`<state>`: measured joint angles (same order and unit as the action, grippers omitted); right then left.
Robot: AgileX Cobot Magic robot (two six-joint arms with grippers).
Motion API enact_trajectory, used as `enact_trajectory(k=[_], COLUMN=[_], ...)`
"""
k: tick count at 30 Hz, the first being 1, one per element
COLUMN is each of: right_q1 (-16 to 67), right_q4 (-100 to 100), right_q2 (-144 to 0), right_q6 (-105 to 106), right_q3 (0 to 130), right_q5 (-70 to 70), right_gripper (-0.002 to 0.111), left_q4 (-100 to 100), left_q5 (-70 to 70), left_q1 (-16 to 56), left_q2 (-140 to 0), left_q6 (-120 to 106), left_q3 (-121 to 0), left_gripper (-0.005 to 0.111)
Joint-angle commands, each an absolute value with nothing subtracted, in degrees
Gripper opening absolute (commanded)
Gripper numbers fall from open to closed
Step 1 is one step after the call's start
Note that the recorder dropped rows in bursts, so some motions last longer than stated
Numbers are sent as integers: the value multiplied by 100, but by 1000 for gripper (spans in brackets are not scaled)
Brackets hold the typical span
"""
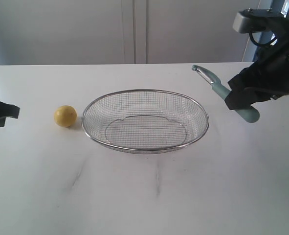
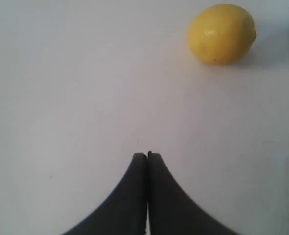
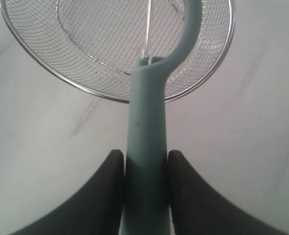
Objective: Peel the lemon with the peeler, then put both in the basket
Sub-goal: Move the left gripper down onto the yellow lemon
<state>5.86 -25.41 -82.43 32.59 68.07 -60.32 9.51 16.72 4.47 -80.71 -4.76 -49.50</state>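
Well, lemon point(image 1: 65, 116): beside basket point(image 1: 145, 151), probably firm, slick; grip across middle.
Peeler point(image 3: 146, 122): my right gripper point(image 3: 145, 155) clamps its handle.
Left gripper point(image 2: 147, 155): closed, empty.

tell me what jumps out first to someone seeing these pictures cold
The wide wire basket in the middle of the white table draws the eye first. To its right, the right gripper clamps the teal peeler by its handle. The small yellow lemon sits alone just left of the basket, with the shut left gripper apart from it.
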Motion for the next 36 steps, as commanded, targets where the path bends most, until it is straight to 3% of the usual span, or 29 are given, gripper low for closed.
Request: enact_trajectory(k=[1, 7, 13, 16, 20, 24, 36], right_q1=[578, 578, 578, 578, 578, 578, 578], right_q4=[-2585, -2585, -2585, -2585, -2585, -2585, -2585], right_q2=[-8184, -8184, -8184, -8184, -8184, -8184, -8184], right_q6=[3315, 3357, 3357, 3357, 3357, 3356, 3356], right_q3=[6786, 6786, 6786, 6786, 6786, 6786, 6786], right_q5=[-5990, -5992, -5992, -5992, -5992, -6003, -6003], right_gripper=[0, 0, 0, 0, 0, 0, 0], left_q4=[1350, 1319, 1319, 1319, 1306, 1306, 1269], left_q5=[1743, 1359, 1413, 1378, 1327, 998, 658], left_q1=[841, 1336, 1347, 1347, 1347, 1347, 1528], left_q2=[-8551, -9183, -9827, -9968, -10075, -10186, -10494], left_q6=[-1012, -1036, -1036, -1102, -2056, -2741, -2741], left_q3=[-5392, -5939, -6454, -6589, -6679, -6679, -6679], left_gripper=[0, 0, 4, 23, 74, 104, 105])
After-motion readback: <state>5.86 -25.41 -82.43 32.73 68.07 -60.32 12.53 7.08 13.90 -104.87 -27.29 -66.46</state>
